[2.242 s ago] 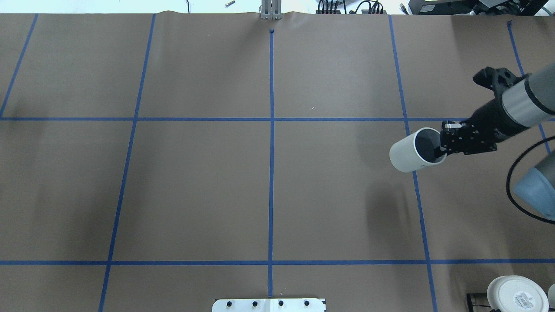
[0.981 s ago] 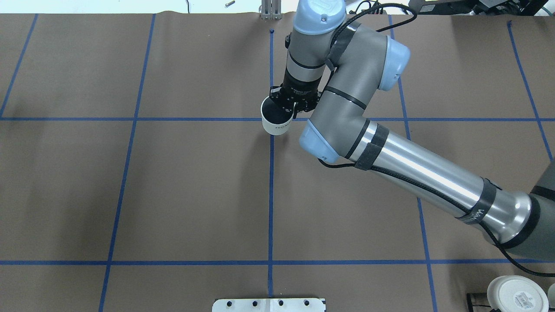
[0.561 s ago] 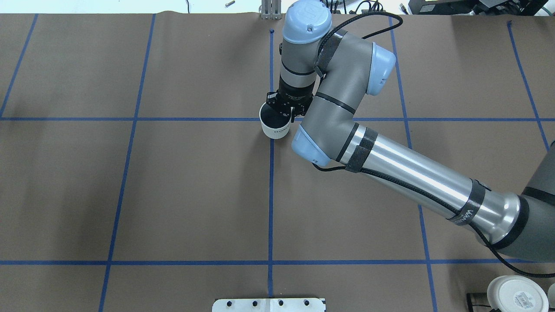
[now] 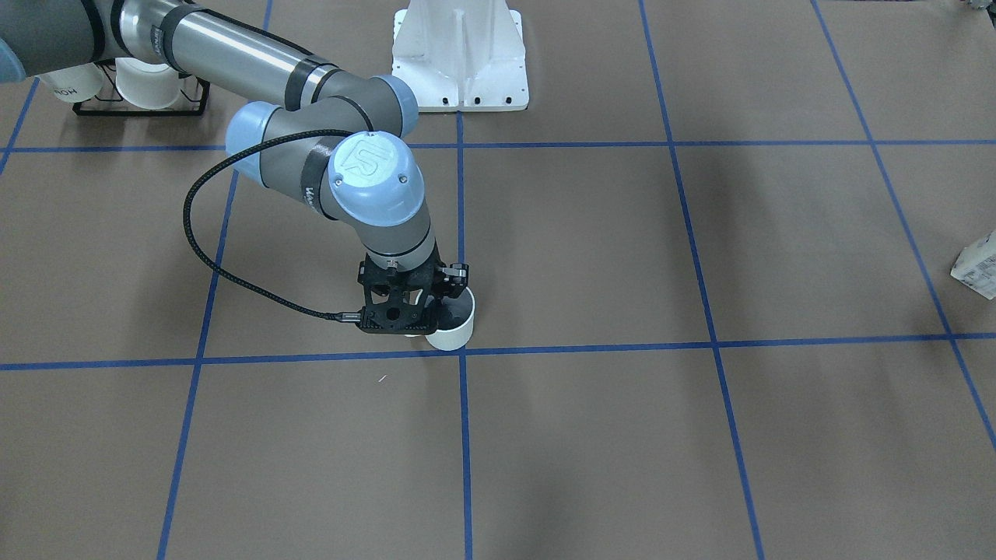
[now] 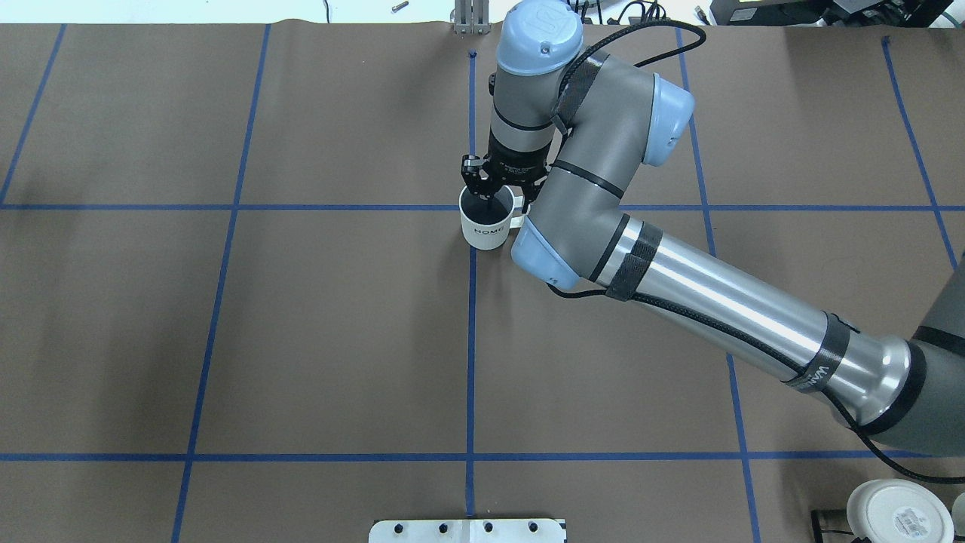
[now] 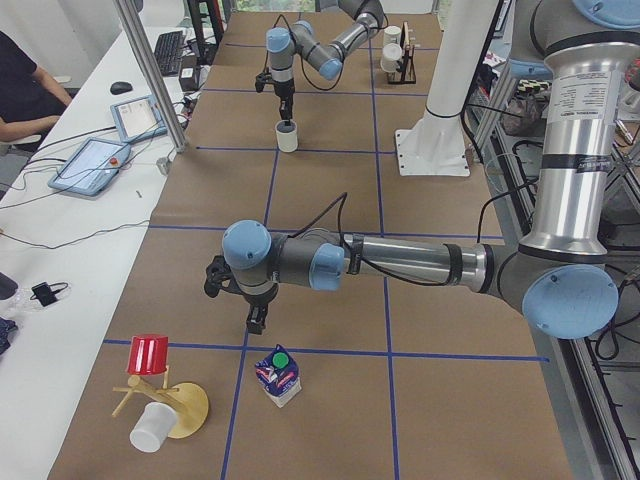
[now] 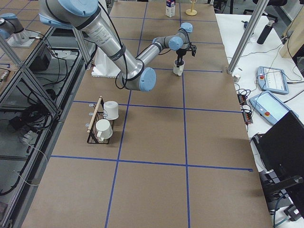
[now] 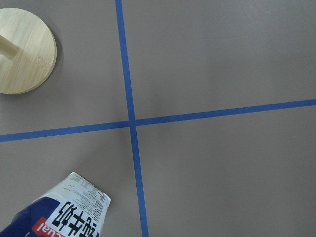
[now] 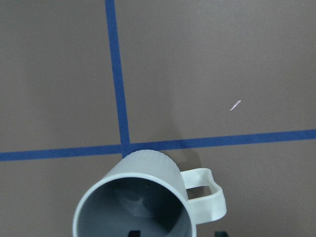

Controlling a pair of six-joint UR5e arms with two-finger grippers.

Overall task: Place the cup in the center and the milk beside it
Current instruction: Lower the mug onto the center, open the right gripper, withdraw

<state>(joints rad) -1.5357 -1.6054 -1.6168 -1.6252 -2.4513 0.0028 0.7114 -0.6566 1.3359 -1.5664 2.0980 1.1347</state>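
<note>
From my desk I read the overhead view from the left. The center (image 5: 445, 226), brown paper round the middle crossing of the blue tape, lies mid-frame, a little above the middle. The cup (image 5: 488, 225) stands upright on it, just below and a touch right of the crossing, with its handle toward the right of the frame. The right gripper (image 5: 491, 188) hangs over the upper side of the cup's rim, and the right arm (image 5: 716, 317) comes in from the lower right corner. On the right wrist camera the cup fills the bottom centre. I see two dark fingertips (image 9: 133, 233) at the bottom edge, one inside the cup's mouth and one out past the handle, so the jaws are spread and pinch nothing.

In the view from the table's left end, a wooden mug tree (image 6: 165, 405) sits at the lower left with a red cup (image 6: 148, 353) on it. To its right the left gripper (image 6: 255, 322) points down above the paper, and I cannot tell how its jaws stand. The milk (image 6: 280, 372) stands just below and right of that gripper, apart from it, green cap up. It is well apart from the cup, which is near the top of the frame. The left wrist camera catches the milk in its lower left corner
</note>
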